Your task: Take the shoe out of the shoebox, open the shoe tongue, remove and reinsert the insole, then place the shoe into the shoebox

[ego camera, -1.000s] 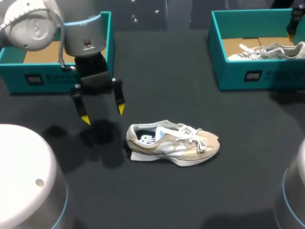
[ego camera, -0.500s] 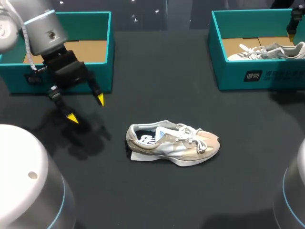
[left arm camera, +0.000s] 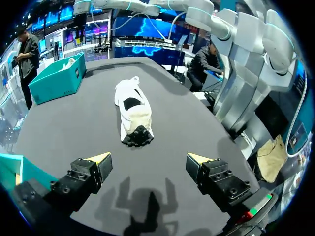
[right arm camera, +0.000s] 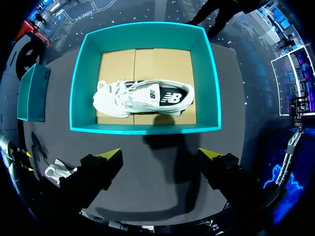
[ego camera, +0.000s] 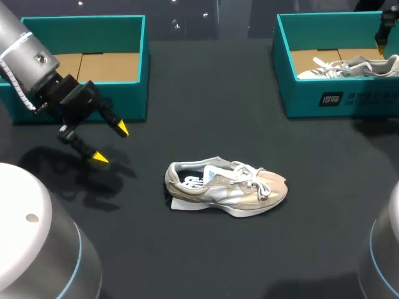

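pale laced shoe [ego camera: 227,190], matte table [ego camera: 212,106]

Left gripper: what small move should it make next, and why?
Probably bring the left gripper across toward the heel of the shoe. Its fingers are open and hold nothing, it hangs apart from the shoe near the left shoebox, and the shoe stands on the table with its tongue not yet opened.
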`<state>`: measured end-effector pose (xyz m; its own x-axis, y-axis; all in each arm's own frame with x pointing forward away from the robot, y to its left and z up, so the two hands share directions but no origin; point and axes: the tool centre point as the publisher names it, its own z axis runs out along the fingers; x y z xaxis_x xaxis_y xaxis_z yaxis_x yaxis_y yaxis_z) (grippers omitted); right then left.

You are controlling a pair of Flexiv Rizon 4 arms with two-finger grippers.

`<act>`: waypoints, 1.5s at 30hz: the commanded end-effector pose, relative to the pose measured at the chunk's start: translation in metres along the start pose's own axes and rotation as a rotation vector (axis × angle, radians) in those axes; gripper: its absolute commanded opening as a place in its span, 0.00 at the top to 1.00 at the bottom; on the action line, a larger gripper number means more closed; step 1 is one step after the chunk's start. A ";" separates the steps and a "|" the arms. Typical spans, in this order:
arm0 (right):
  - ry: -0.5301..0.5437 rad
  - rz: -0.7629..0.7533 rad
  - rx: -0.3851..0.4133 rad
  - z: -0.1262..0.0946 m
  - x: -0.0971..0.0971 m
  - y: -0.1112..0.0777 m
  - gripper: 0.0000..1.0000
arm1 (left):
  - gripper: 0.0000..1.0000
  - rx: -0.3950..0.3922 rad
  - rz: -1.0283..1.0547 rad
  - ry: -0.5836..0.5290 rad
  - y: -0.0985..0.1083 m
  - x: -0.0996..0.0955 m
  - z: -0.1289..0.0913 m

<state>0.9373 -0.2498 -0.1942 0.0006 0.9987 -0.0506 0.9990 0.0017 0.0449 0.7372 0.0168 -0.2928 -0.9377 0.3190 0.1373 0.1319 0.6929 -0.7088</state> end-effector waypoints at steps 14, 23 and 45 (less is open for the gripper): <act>-0.001 0.001 0.000 0.000 0.000 0.000 0.00 | 0.00 0.357 -0.251 -0.223 0.026 -0.004 0.033; -0.001 0.001 0.000 0.000 0.000 0.000 0.00 | 0.00 0.413 -0.226 -0.325 0.036 -0.002 0.048; -0.001 0.001 0.000 0.000 0.000 0.000 0.00 | 0.00 0.460 -0.154 -0.310 0.040 -0.005 0.067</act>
<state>0.9374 -0.2499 -0.1942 0.0006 0.9987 -0.0506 0.9990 0.0017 0.0450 0.7245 0.0027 -0.3672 -0.9946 -0.0195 0.1017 -0.1022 0.3411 -0.9344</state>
